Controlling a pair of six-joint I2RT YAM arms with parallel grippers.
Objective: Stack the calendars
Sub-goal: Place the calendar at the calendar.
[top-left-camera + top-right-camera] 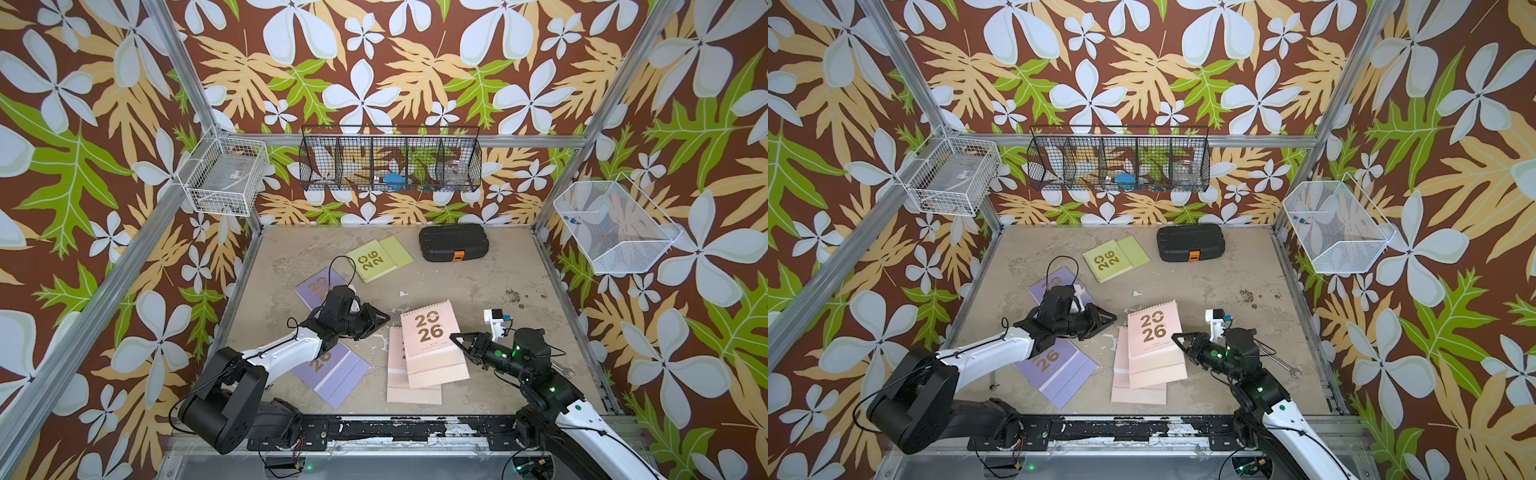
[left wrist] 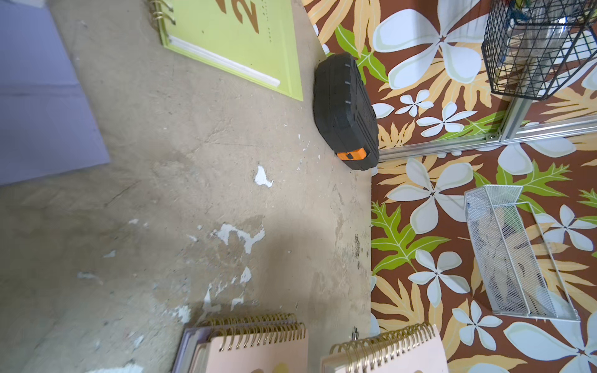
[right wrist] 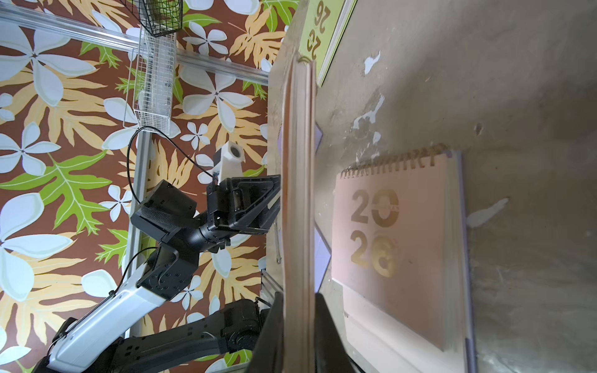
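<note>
r gripper (image 1: pixel 454 336) is pinching pink calendar (image 1: pixel 430 328) by side edge; seeming light, stiffish, slick, so gripping deep. l gripper (image 1: pixel 385 319) fingers: can't tell.

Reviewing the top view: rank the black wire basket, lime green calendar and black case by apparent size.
1. black wire basket: clearly the largest.
2 and 3, unranked: lime green calendar and black case look about the same size.

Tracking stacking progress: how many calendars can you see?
6. Green calendar at the back; far lilac and near lilac under the left arm; held pink in the right gripper; lower pink beneath it, atop a mostly hidden lilac.
</note>
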